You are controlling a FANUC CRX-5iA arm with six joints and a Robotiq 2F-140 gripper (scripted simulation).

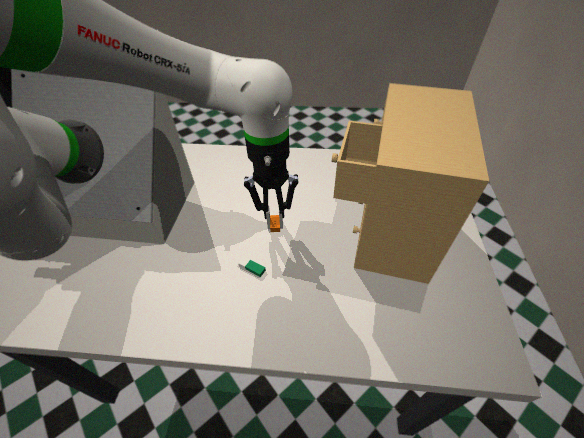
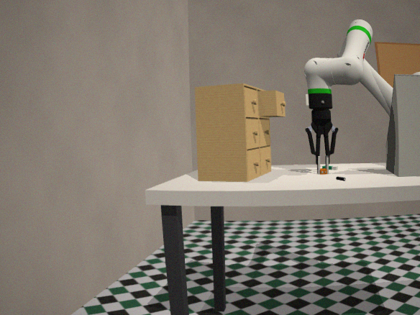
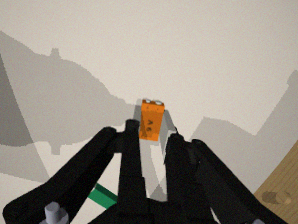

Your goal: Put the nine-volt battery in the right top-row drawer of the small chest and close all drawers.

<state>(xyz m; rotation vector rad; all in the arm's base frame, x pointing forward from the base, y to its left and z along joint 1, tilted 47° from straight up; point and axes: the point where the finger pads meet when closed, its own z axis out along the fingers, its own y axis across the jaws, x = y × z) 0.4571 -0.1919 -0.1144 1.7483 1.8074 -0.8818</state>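
The orange nine-volt battery (image 1: 274, 223) stands on the white table, left of the chest; it also shows in the side view (image 2: 322, 171) and the wrist view (image 3: 152, 120). My gripper (image 1: 274, 218) points straight down over it, fingers on both sides of the battery, closed against it at table level. The wooden chest (image 1: 420, 175) stands at the table's right. Its top-row right drawer (image 1: 359, 142) is pulled partly out and looks empty; it also shows in the side view (image 2: 273, 103). The other drawers are pushed in.
A small green block (image 1: 255, 268) lies on the table in front of the battery. The grey robot pedestal (image 1: 115, 165) stands at the left.
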